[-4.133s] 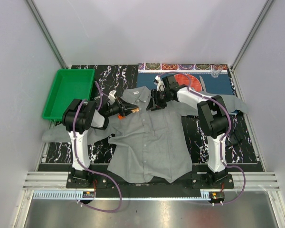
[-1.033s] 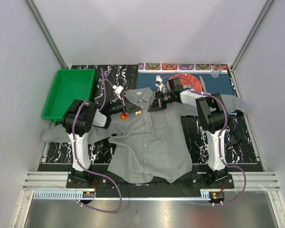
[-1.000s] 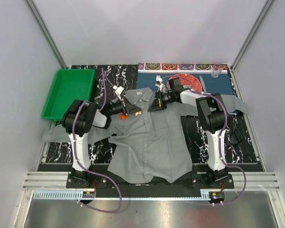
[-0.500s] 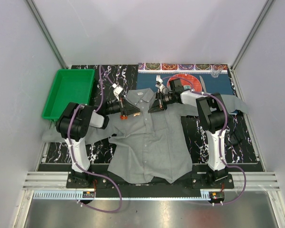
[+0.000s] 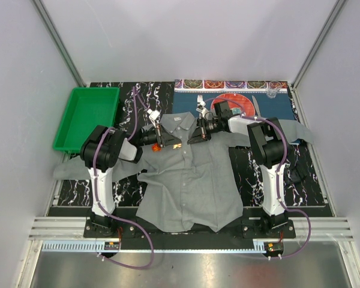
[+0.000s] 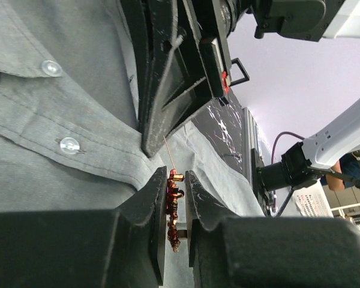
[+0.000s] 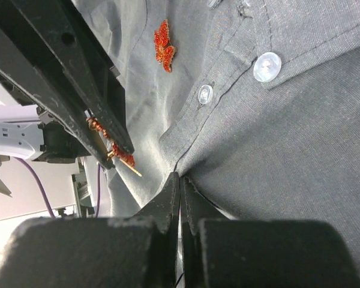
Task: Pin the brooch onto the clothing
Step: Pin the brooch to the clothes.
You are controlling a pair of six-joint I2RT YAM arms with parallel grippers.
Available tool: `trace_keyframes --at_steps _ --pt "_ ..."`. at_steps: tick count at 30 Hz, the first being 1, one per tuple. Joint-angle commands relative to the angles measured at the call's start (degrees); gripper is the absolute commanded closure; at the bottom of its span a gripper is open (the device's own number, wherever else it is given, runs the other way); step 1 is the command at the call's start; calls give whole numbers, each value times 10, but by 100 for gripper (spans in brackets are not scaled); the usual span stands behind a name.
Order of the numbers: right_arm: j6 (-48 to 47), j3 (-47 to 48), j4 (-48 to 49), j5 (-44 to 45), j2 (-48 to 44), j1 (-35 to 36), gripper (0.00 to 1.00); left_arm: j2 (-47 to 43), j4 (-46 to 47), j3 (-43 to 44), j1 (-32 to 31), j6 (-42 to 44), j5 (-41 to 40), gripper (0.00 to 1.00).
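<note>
A: Left to right. What's at the far left?
B: Green tray (image 5: 87,117) in the back-left corner of the tabletop (image 5: 252,174), close to the wall. The shirt (image 5: 189,180) lies flat in the middle, front up, collar away from the bases. The sleeve on that side ends near the tray's front corner.
A: Left pincer (image 6: 176,176)?
B: Narrow, clamped on the brooch (image 6: 173,210), a red-orange piece held edge-on between the pads. The bare pin sticks out past the fingertips, over the shirt's button strip just below the collar. Pale buttons (image 6: 69,144) beside it.
A: Pin in the cloth?
B: Cannot tell. In the left wrist view the tip sits just beside the dark finger of the right pincer (image 6: 151,144); contact isn't resolvable.
A: And that one's state?
B: Fully closed, pinching a fold of shirt. Creases run straight into the fingertips. A second red-orange piece (image 7: 164,45) lies on the cloth beyond it.
A: Room to move?
B: Tight at the collar: the two pincers are nose to nose. There is open cloth toward the hem, between the arms. On the right, the other sleeve overlaps the blue placemat (image 5: 276,111), and the wall is close past that.
</note>
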Motion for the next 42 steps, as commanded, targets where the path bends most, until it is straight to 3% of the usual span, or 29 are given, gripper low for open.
trace_keyframes --at_steps 1,42 --pt "-19 -8 13 -25 -41 -3 100 17 227 21 8 -25 -33 100" --pt "-3 -12 37 -45 -45 -4 100 52 237 31 -6 -59 -39 100"
